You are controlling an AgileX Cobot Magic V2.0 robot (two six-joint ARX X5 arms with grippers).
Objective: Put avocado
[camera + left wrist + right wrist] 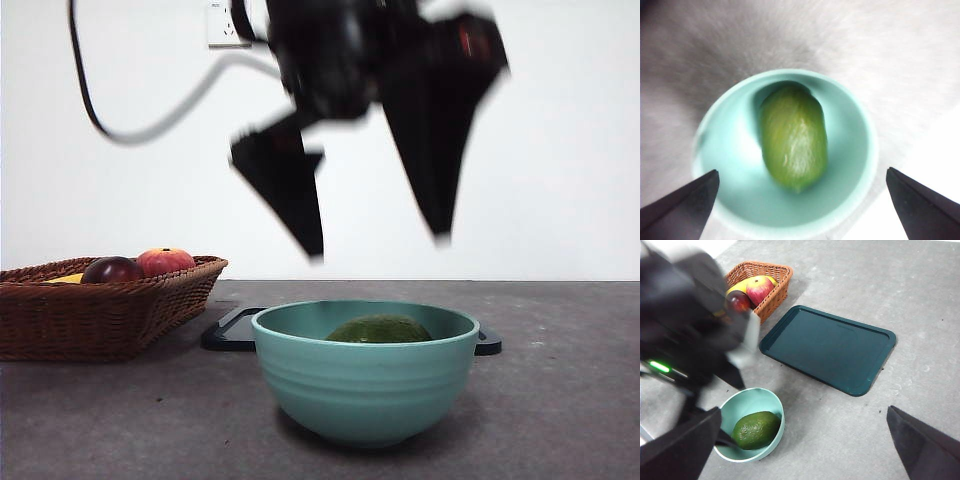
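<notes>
Now, line by line:

Avocado: the avocado [794,137] lay on its side inside the teal bowl [365,385], loose, touched by nothing. From the front only its dark green top showed above the rim.

Left gripper: the left gripper [375,240] hung above the bowl, blurred in the front view. Its fingers [290,190] were spread wide and held nothing. In the left wrist view the two black tips stood at either side of the bowl, with the avocado below and between them, apart from both.

Right gripper: the right gripper [802,440] was raised over the bench, looking down on it. Its fingers [922,445] stood wide apart and empty, with the bowl and avocado near one of them and not between the tips.

Bowl: it stood on the grey bench [560,400], just in front of the dark green tray [830,347].

Tray: flat on the bench, beside the basket.

Basket: the wicker basket [100,310] stood to one side, well apart from the bowl, holding a dark maroon fruit [112,269], a red-orange fruit [165,261] and something yellow.
</notes>
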